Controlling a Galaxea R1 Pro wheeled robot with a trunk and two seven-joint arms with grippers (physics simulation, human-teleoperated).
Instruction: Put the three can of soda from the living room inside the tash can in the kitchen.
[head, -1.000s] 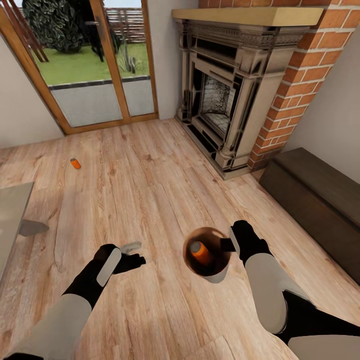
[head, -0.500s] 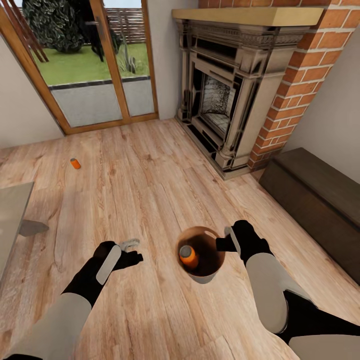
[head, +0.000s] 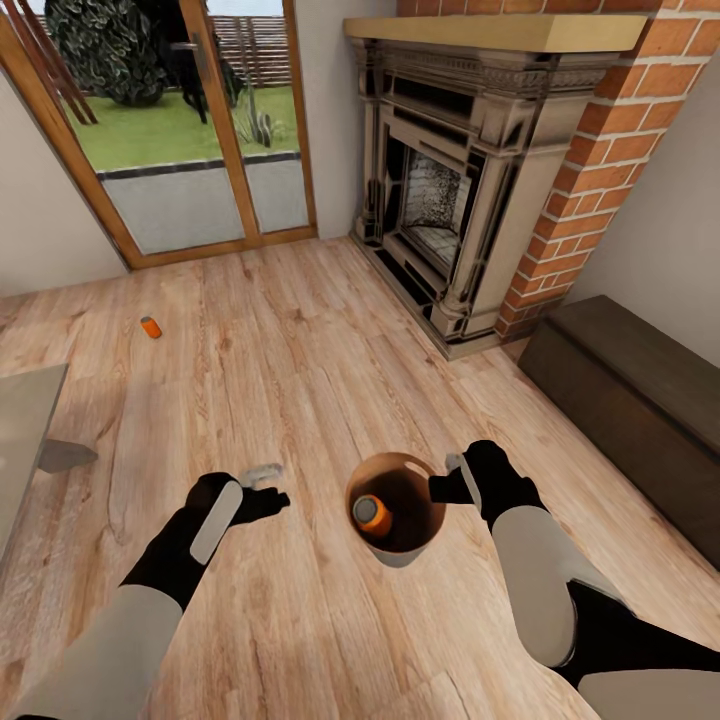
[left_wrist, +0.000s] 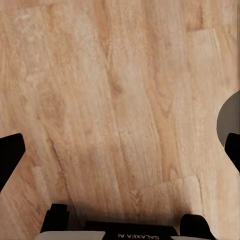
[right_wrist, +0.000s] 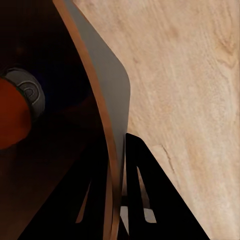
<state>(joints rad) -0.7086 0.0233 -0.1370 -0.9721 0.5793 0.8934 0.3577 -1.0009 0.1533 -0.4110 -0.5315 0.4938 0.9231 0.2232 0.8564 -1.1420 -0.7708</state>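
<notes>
The right gripper (head: 452, 478) is clamped on the rim of the trash can (head: 415, 545), which holds one soda can (head: 372, 515); the left gripper (head: 262, 487) is spread and carries nothing. Another soda can (head: 150, 327) lies on the bare wooden floor (head: 300, 370) far ahead toward the glass doors (head: 180, 130), on the left arm's side, nothing between; its long axis is too small to tell.

Home living room, red-brick fireplace (head: 470, 190), wood-framed glass doors (head: 175, 130), plank floor (head: 300, 370)

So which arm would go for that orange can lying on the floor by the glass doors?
Probably the left gripper: it is open and empty, on the can of soda's side. The right gripper is clamped on the trash can's rim.
</notes>
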